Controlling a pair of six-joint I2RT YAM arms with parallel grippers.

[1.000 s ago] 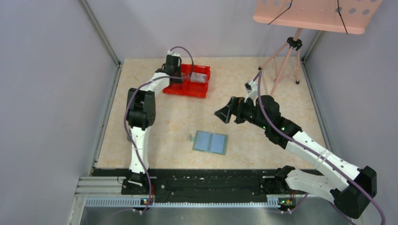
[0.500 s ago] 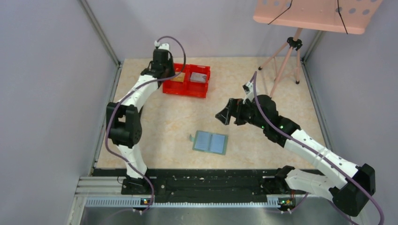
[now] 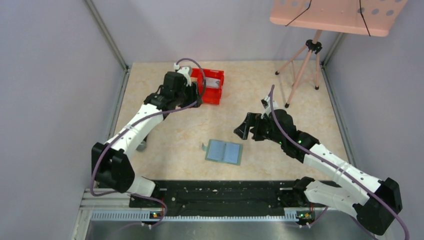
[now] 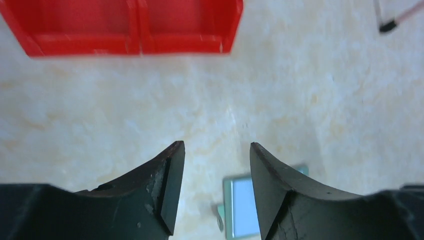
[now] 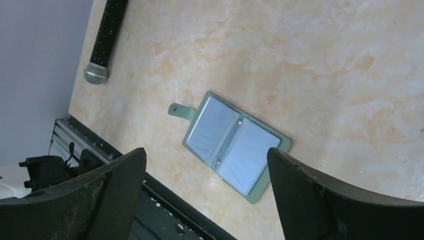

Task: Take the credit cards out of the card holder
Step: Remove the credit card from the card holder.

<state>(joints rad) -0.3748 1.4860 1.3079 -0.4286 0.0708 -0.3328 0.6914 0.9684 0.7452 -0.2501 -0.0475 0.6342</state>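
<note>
- The card holder (image 3: 224,151) lies open and flat on the bench (image 3: 200,125), low in the centre of the top view. Its two pale blue-grey inner pages face up, and its small tab (image 5: 176,110) sticks out at the left edge.
- Whether any cards sit in its pockets cannot be told.
- The red bin (image 3: 212,97) stands in the upper middle of the top view. A pale grey credit card (image 3: 214,83) lies in its right-hand compartment. The other compartment is hidden behind the left arm (image 3: 135,127).
- The left end effector (image 4: 215,144) hangs over bare bench just below the red bin in the frame, its jaws parted with nothing between them. Its wrist view shows the bin's red wall across the top and a corner of the card holder at the bottom edge, partly behind one finger.
- The right end effector (image 5: 206,150) hovers right of centre, above and to the right of the card holder in the top view. Its jaws are spread wide and empty. In its wrist view the whole card holder shows between the fingers, untouched.
- A tripod (image 3: 305,60) stands at the upper right beneath a pink perforated board (image 3: 335,17).
</note>
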